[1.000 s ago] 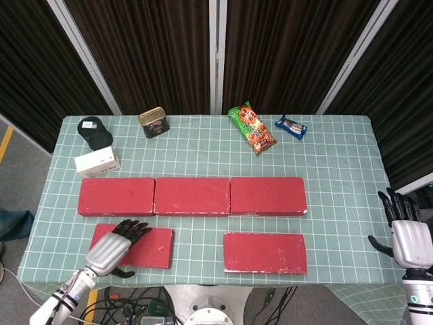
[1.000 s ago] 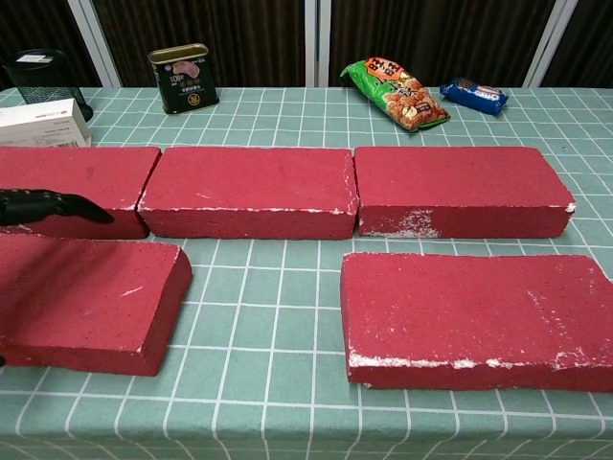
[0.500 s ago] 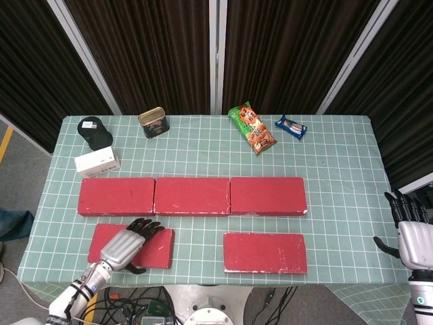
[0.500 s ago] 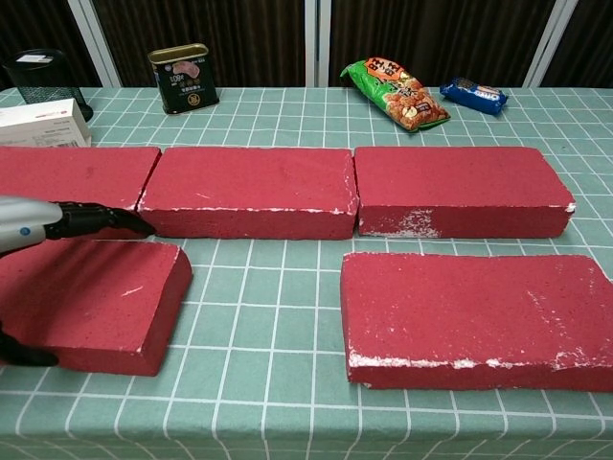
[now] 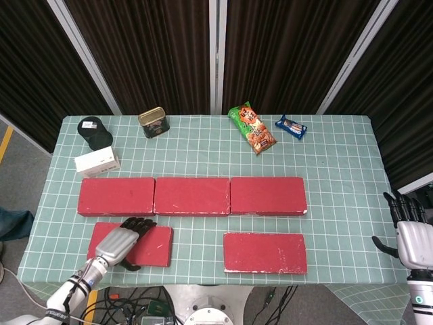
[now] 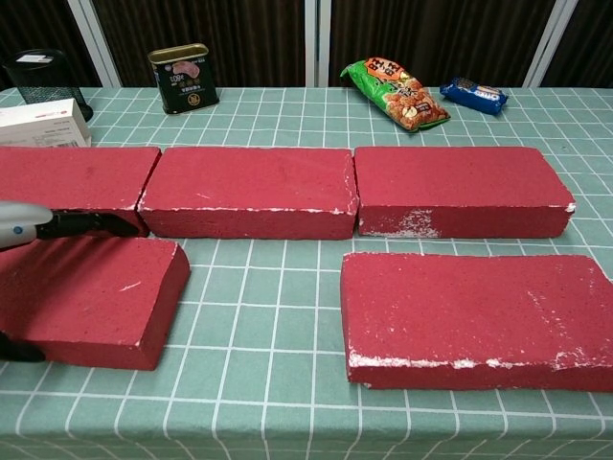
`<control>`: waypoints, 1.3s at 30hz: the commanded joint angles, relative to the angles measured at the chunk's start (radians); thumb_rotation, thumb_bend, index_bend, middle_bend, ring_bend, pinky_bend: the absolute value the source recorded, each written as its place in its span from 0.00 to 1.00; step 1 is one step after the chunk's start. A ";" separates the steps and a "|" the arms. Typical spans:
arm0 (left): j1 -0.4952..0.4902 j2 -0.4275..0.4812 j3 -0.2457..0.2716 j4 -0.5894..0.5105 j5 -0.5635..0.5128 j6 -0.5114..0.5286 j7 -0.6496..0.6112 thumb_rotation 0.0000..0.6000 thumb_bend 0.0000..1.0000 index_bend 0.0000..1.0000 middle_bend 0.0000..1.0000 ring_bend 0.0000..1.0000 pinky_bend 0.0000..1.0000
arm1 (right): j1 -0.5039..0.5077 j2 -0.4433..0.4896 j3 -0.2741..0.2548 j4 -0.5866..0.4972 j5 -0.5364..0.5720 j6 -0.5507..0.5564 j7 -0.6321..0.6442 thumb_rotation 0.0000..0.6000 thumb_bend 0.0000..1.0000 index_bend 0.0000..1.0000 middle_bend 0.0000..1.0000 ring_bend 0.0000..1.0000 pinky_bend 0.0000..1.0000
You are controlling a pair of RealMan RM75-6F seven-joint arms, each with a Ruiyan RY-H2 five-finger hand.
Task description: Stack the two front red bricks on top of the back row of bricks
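Gripping the front left red brick at lower left of the head view, the left hand is lying across its top, dark fingers reaching over the far edge and the thumb showing at the near edge. In the chest view the same brick is sitting at lower left with the fingertips lying along its back edge, just in front of the back row; whether the brick is off the table, I cannot tell.

Back row: 3 red bricks end to end across the frame centre, namely the left back brick, the middle back brick and the right back brick, each touching its neighbour. The front right red brick is lying flat lower centre-right, apart from the row.

The right hand is hanging off the table's right edge at lower right, fingers spread and holding nothing.

Along the upper part of the green grid mat: a black round holder, a white box, a meat tin, a green snack bag and a blue wrapped bar.
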 commanded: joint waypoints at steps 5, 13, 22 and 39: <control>-0.007 -0.003 0.008 -0.001 -0.004 0.017 0.014 1.00 0.00 0.05 0.14 0.00 0.00 | -0.002 -0.005 0.003 0.008 0.001 0.006 0.006 1.00 0.11 0.00 0.00 0.00 0.00; -0.005 -0.002 0.017 -0.026 0.008 0.053 0.037 1.00 0.02 0.07 0.19 0.00 0.00 | -0.002 -0.012 0.007 0.015 0.002 0.009 0.008 1.00 0.12 0.00 0.00 0.00 0.00; -0.040 0.101 -0.032 -0.140 0.038 0.089 0.046 1.00 0.02 0.08 0.19 0.00 0.00 | -0.004 -0.005 0.014 0.010 0.002 0.021 0.013 1.00 0.12 0.00 0.00 0.00 0.00; -0.371 0.086 -0.222 0.105 -0.455 -0.183 -0.009 1.00 0.02 0.09 0.20 0.00 0.00 | -0.010 0.013 0.019 0.011 -0.004 0.035 0.046 1.00 0.12 0.00 0.00 0.00 0.00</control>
